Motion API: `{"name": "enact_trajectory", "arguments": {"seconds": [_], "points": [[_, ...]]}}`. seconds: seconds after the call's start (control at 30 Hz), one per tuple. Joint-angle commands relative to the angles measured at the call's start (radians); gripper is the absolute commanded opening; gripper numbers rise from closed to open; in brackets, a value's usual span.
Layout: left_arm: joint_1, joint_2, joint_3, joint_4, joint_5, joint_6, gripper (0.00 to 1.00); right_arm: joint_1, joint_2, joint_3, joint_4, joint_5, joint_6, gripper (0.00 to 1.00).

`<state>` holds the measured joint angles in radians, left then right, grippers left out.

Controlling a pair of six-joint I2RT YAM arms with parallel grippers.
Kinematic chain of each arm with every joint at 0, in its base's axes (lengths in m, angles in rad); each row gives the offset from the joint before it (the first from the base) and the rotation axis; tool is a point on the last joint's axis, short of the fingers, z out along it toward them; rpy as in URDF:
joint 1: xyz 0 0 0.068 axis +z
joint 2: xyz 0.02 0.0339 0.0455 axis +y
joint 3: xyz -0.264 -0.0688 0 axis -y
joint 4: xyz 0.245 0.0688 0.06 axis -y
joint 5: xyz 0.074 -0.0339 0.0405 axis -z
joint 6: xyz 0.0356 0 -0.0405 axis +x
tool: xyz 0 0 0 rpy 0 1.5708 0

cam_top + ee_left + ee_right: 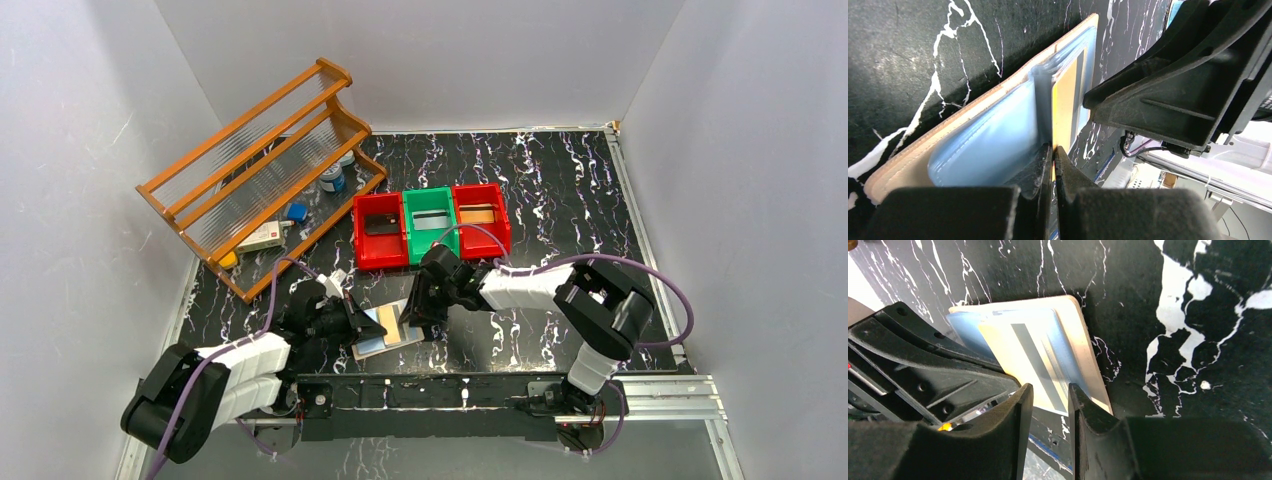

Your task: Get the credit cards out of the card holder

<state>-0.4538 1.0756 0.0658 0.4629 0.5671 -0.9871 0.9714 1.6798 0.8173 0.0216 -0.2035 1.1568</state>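
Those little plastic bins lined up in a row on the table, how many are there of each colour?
Red bins: 2
Green bin: 1
Total: 3

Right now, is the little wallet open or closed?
Open. The card holder lies spread out, its blue sleeves showing instead of being folded away inside.

- No text, brand, number or sign can be read in any view.
- A small white box point(262, 237) on the wooden rack point(240, 124) bears reddish markings, too small to make out.
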Motion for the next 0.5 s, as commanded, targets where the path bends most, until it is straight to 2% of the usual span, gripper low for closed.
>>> {"name": "enact_trajectory", "arguments": {"seconds": [0.0, 0.2, 0.3, 0.47], "points": [[-0.005, 0.001, 0.029, -0.036, 0.03, 0.027, 0.0, 0.02, -0.047, 0.086, -0.072, 0.079, -0.085, 0.41], [-0.005, -0.003, 0.042, -0.059, 0.026, 0.038, 0.0, 0.043, 0.01, 0.134, -0.081, 0.068, -0.1, 0.42], [-0.005, -0.006, 0.046, -0.068, 0.027, 0.041, 0.0, 0.043, 0.053, 0.143, -0.15, 0.081, -0.074, 0.42], [-0.005, -0.024, 0.044, -0.079, 0.025, 0.04, 0.07, 0.044, 0.084, 0.138, -0.241, 0.139, -0.053, 0.42]]}}
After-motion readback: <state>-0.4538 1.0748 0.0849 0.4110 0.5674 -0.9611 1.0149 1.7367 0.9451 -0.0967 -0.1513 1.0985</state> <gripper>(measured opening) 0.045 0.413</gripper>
